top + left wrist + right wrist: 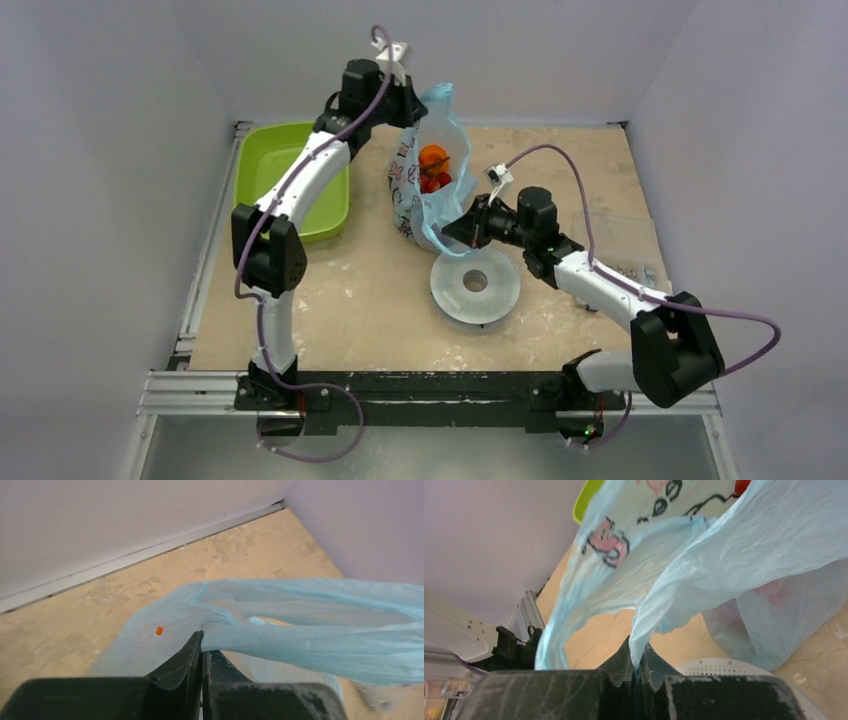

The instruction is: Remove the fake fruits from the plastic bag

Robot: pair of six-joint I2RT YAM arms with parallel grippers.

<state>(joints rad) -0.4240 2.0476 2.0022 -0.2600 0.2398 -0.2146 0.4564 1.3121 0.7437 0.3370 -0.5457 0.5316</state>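
Observation:
The light-blue plastic bag (418,190) hangs stretched open between both arms at the table's middle back. Inside its mouth I see an orange fruit (433,157) and red fruit pieces (436,181). My left gripper (408,104) is shut on the bag's far handle, seen in the left wrist view (202,642) with the blue film (300,640) pinched in its tips. My right gripper (458,231) is shut on the bag's near edge, seen in the right wrist view (636,655). There the printed panel (624,535) hangs above, with a red fruit (742,485) at the top edge.
A lime-green tray (262,170) sits at the back left. A round white perforated disc (476,287) lies just below the bag, under my right gripper; its rim shows in the right wrist view (724,667). A clear container (625,245) sits at the right.

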